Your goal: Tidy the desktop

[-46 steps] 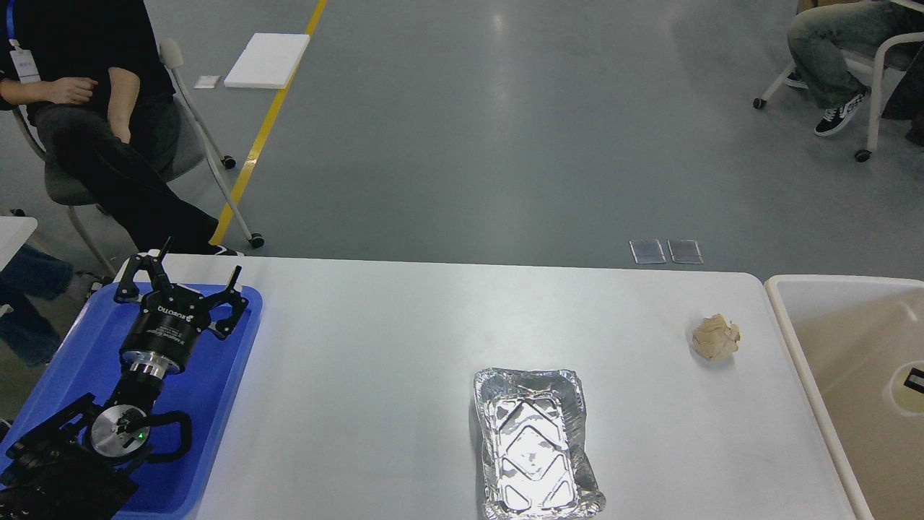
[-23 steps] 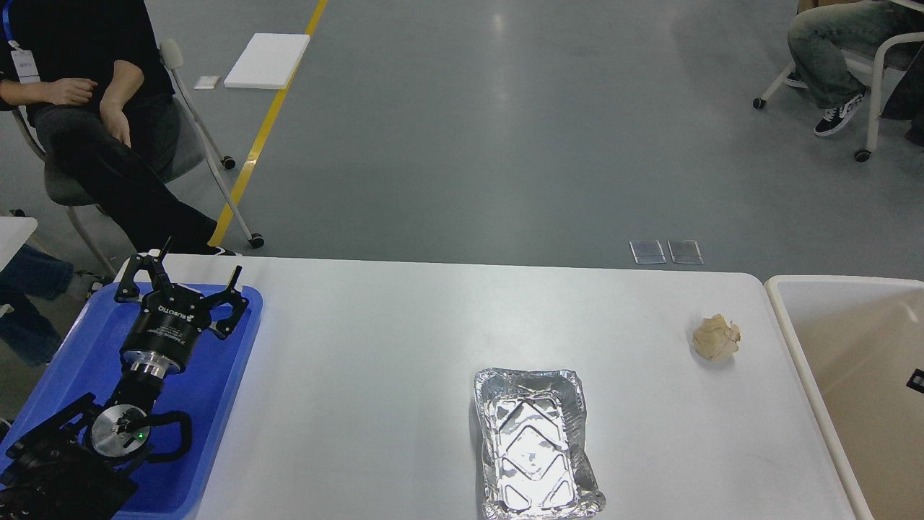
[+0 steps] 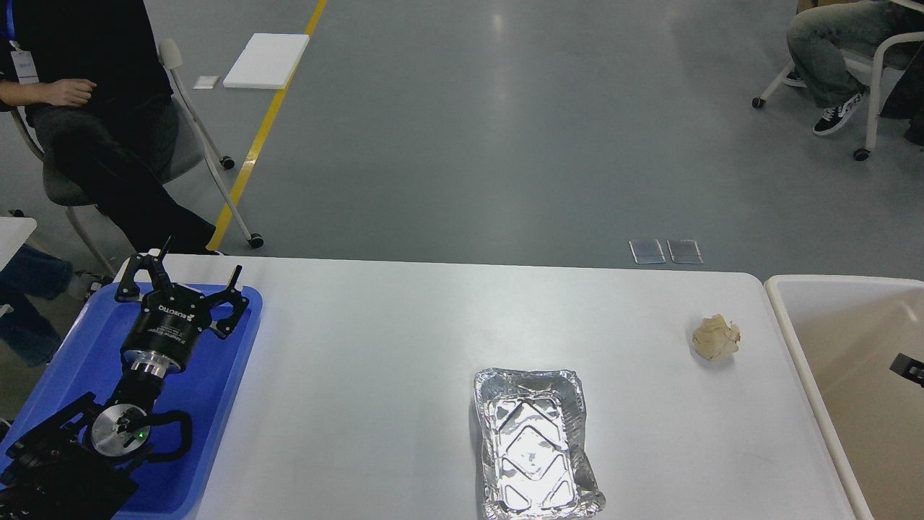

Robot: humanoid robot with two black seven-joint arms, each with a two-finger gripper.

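Desktop (image 3: 404, 347) fills the middle of your view, carrying a foil tray (image 3: 534, 444) near the front edge and a crumpled paper ball (image 3: 715, 337) toward the right. Your left gripper (image 3: 180, 289) hangs over the blue tray (image 3: 65, 361), fingers spread, holding nothing. Go for the foil tray by one rim, squeezing lightly; it will likely crumple. At the far right, over the beige bin (image 3: 783, 318), a dark part, perhaps your right gripper (image 3: 911, 368), has shifted since a second ago; I cannot tell its state.

One foil tray (image 3: 535, 448), one paper wad (image 3: 715, 337)
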